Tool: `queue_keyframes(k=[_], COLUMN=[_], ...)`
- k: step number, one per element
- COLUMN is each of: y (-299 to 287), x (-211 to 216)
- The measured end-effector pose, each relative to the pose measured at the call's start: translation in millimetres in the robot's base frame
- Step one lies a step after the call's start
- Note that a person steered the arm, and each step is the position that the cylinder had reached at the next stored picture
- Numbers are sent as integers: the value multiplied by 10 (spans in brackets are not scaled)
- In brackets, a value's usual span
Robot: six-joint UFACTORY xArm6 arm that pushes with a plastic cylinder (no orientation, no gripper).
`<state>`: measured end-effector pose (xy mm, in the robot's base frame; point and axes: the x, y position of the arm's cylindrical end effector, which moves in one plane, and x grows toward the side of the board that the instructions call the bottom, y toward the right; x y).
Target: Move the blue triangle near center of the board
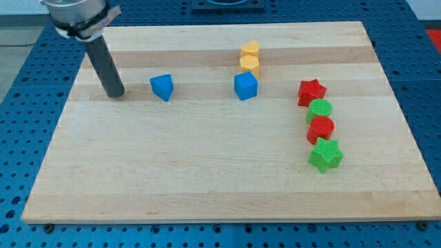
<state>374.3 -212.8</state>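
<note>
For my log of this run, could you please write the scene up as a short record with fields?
board: pale wooden board on a blue perforated table
my tip: on the board, to the view's left of the blue triangle, apart from it
target: blue triangular block, left of the board's centre
near top centre: two yellow blocks stacked in a line, blue cube just below them
right side column, top to bottom: red star, green cylinder, red cylinder, green star
</note>
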Motion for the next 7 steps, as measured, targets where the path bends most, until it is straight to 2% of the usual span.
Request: queue_keyframes(k=[2, 4, 6, 7], y=[647, 1111, 1030, 1035], x=[-80, 200, 430, 689])
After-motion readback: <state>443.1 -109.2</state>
